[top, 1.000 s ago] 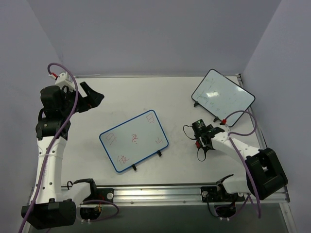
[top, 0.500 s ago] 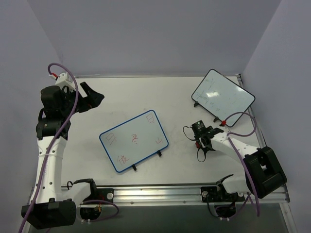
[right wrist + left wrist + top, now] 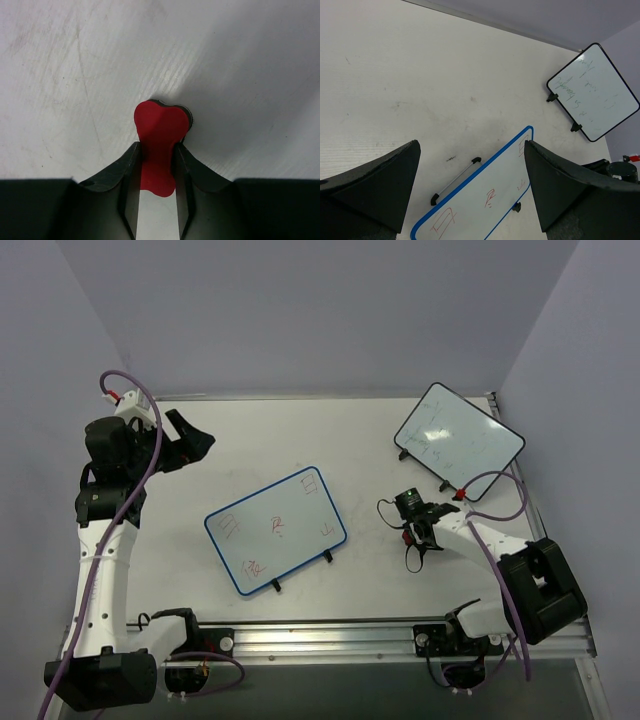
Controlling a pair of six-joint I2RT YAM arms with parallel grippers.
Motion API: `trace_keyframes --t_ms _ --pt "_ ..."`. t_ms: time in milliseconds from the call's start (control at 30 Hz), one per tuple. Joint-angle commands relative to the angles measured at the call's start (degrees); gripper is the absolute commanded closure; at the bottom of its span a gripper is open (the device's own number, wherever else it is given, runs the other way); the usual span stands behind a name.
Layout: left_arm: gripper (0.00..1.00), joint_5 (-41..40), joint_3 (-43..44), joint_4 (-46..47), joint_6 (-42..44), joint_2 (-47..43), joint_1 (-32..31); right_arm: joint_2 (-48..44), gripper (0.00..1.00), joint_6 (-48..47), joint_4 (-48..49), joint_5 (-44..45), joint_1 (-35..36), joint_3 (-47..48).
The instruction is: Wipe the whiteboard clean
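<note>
The right gripper (image 3: 156, 150), jaws pinched on a red heart-shaped pad (image 3: 160, 125), has barely shifted near the right of the scribbled whiteboard (image 3: 276, 530) lying on the desk (image 3: 380, 440), so wiping seems unstarted, while the left gripper (image 3: 471, 145) hangs wide open, empty, far to the whiteboard's left.

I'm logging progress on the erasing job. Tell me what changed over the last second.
The right arm drifted slightly left and away from the near edge at its elbow. The right gripper barely moved and is shut on a small red piece. It has just closed on that piece. The left gripper, the blue-rimmed whiteboard with its red scribbles, and the black-rimmed board stayed put.
</note>
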Motion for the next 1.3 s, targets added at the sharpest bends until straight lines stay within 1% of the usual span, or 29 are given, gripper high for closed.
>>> trace_keyframes --t_ms 0,33,133,200,267,333,400,433,467,500,533,567,600,667,700,733,767,800,833,900,933,1033,1133,1167,1267 --pt "0.06 0.59 0.2 2.89 -0.14 0.05 0.45 -0.17 0.82 -0.41 -1.24 2.54 -0.45 0.15" --pt "0.06 0.59 0.2 2.89 -0.14 0.13 0.45 -0.43 0.87 -0.76 -1.24 2.72 -0.54 0.41" --pt "0.06 0.68 0.03 2.89 -0.23 0.22 0.45 -2.27 0.95 -3.83 -1.24 3.95 -0.54 1.38" --pt "0.06 0.24 -0.15 2.8 -0.58 0.48 0.45 -3.68 1.0 -8.83 -0.54 4.39 -0.45 2.52" --pt "0.06 -1.24 -0.85 2.8 -1.19 -0.12 0.54 -5.6 1.0 -12.78 0.77 4.48 0.16 4.53" --pt "0.06 -2.13 -3.13 3.33 -2.07 -1.0 1.41 -7.45 1.0 -19.02 2.53 3.96 0.69 5.51" --pt "0.05 -3.62 -4.88 2.63 -2.69 -1.71 2.38 -11.23 1.0 -25.42 6.74 2.99 1.74 6.13" --pt "0.04 -3.8 -5.42 2.37 -2.87 -1.36 3.61 -13.68 1.0 -27.63 10.5 1.16 2.18 6.13" --pt "0.03 -3.71 -5.95 1.93 -3.39 -1.1 4.31 -14.75 1.0 -29.48 12.28 0.18 2.97 6.21" --pt "0.02 -2.76 -6.56 2.1 -3.66 -0.75 5.02 -15.45 1.0 -33.42 14.56 -1.31 3.32 6.39" --pt "0.02 -1.96 -7.96 2.27 -4.18 0.21 5.81 -15.9 1.0 -35.11 18.67 -4.37 3.76 6.65" --pt "0.0 -1.17 -8.76 3.06 -5.23 0.74 7.03 -15.64 1.0 -36.35 19.93 -5.44 5.07 7.26" --pt "0.06 0.23 -9.63 3.59 -5.85 1.36 7.57 -15.03 1.0 -37.58 21.16 -6.24 6.13 8.92" --pt "0.09 1.73 -12.27 5.34 -7.78 3.55 8.45 -11.78 1.0 -40.57 23.01 -6.6 8.68 11.47" --pt "0.11 2.95 -13.24 5.96 -8.57 4.26 8.54 -10.46 1.0 -41.45 23.54 -5.99 12.34 14.19" --pt "0.15 3.66 -15.42 7.53 -9.45 5.22 8.54 -7.58 1.0 -43.2 25.02 -4.33 14.47 15.43" --pt "0.16 4.28 -16.66 8.59 -11.29 5.49 8.54 -5.98 1.0 -43.91 25.82 -3.18 16.75 16.66" --pt "0.18 4.72 -17.98 9.65 -12.0 5.76 8.54 -4.4 1.0 -44.61 26.53 -2.3 21.3 19.46" --pt "0.21 4.55 -18.86 10.27 -12.62 5.85 8.54 -0.82 1.0 -45.4 27.75 -1.59 23.43 20.97" --pt "0.26 3.5 -20.54 10.71 -13.15 5.85 8.63 2.89 1.0 -47.86 28.55 0.08 27.57 24.13" --pt "0.29 2.36 -20.89 10.8 -13.15 5.85 8.54 6.3 1.0 -48.65 29.95 0.26 30.98 26.67" --pt "0.32 2.52 -22.03 11.33 -13.5 7.59 8.63 11.93 1.0 -51.64 33.89 -1.05 35.56 29.84" --pt "0.4 3.84 -22.3 12.12 -14.2 9.97 8.36 16.77 1.0 -54.37 37.94 -3.69 38.64 32.13" --pt "0.46 4.37 -22.3 12.21 -14.38 10.24 8.28 17.93 1.0 -55.16 38.66 -3.78 39.44 32.67" --pt "0.56 4.46 -22.47 12.12 -14.21 10.86 7.57 21.97 1.0 -58.67 40.59 -1.86 42.43 35.29"
